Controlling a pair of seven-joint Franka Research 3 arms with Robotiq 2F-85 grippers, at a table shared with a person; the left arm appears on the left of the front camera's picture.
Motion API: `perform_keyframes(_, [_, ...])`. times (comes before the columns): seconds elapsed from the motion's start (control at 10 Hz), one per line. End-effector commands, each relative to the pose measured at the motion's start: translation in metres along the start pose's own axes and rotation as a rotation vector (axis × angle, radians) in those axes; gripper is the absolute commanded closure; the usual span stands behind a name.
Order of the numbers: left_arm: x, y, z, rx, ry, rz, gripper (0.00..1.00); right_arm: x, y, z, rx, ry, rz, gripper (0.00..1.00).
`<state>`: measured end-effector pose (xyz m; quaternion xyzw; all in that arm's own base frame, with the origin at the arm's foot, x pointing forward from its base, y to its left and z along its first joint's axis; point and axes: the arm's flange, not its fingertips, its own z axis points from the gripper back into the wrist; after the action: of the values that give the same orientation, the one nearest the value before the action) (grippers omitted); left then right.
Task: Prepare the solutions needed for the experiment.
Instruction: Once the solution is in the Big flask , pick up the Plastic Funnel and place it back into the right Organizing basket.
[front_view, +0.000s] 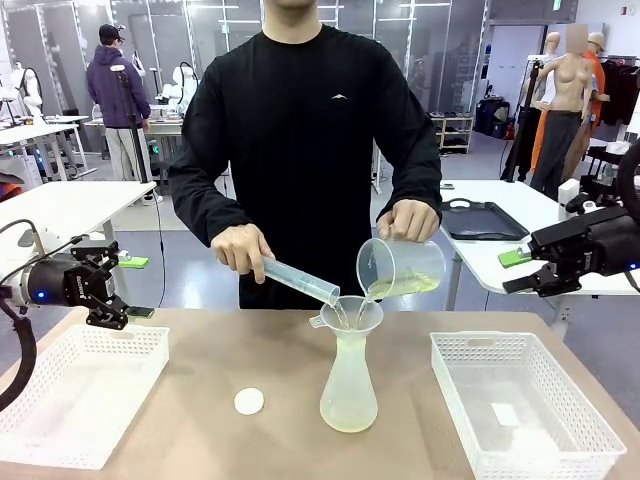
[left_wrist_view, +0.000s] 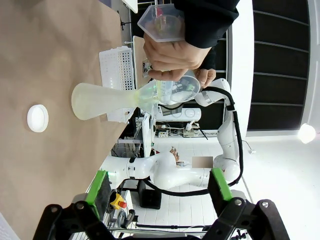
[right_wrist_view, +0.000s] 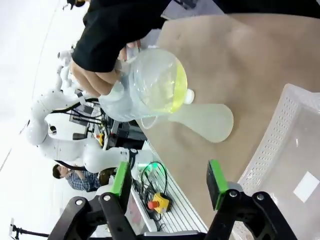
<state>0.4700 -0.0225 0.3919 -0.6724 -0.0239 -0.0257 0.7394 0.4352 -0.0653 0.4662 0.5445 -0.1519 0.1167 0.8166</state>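
Across the table a person tips a clear beaker (front_view: 400, 266) (right_wrist_view: 145, 87) holding the pale yellow solution (front_view: 408, 287) (right_wrist_view: 174, 90) into a funnel (front_view: 351, 314). The funnel sits on a translucent conical flask (front_view: 349, 386) (left_wrist_view: 100, 101) (right_wrist_view: 206, 120) at the table's middle. The person's other hand tilts a graduated cylinder (front_view: 300, 280) into the same funnel. My left gripper (front_view: 135, 288) (left_wrist_view: 159, 187) hangs open above the left basket, far from the flask. My right gripper (front_view: 517, 270) (right_wrist_view: 169, 182) is open too, off the table's right side, holding nothing.
A white mesh basket (front_view: 80, 392) lies at the front left and another (front_view: 525, 405) (right_wrist_view: 295, 150) at the front right with a small white slip inside. A white round cap (front_view: 249, 401) (left_wrist_view: 38, 118) lies on the table left of the flask.
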Motion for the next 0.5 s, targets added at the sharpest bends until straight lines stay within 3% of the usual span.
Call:
perform_keyframes(0.0, [0.001,-0.001,-0.002,0.014,-0.009,-0.008,0.0,0.002,0.003,-0.005,-0.012,0.038,0.0,0.24])
perform_keyframes(0.3, [0.001,-0.001,-0.002,0.014,-0.009,-0.008,0.0,0.001,0.001,-0.002,-0.005,0.007,0.001,0.24])
perform_keyframes(0.4, [0.001,-0.001,-0.002,0.014,-0.009,-0.008,0.0,0.0,-0.018,-0.012,0.007,0.047,-0.11,0.24])
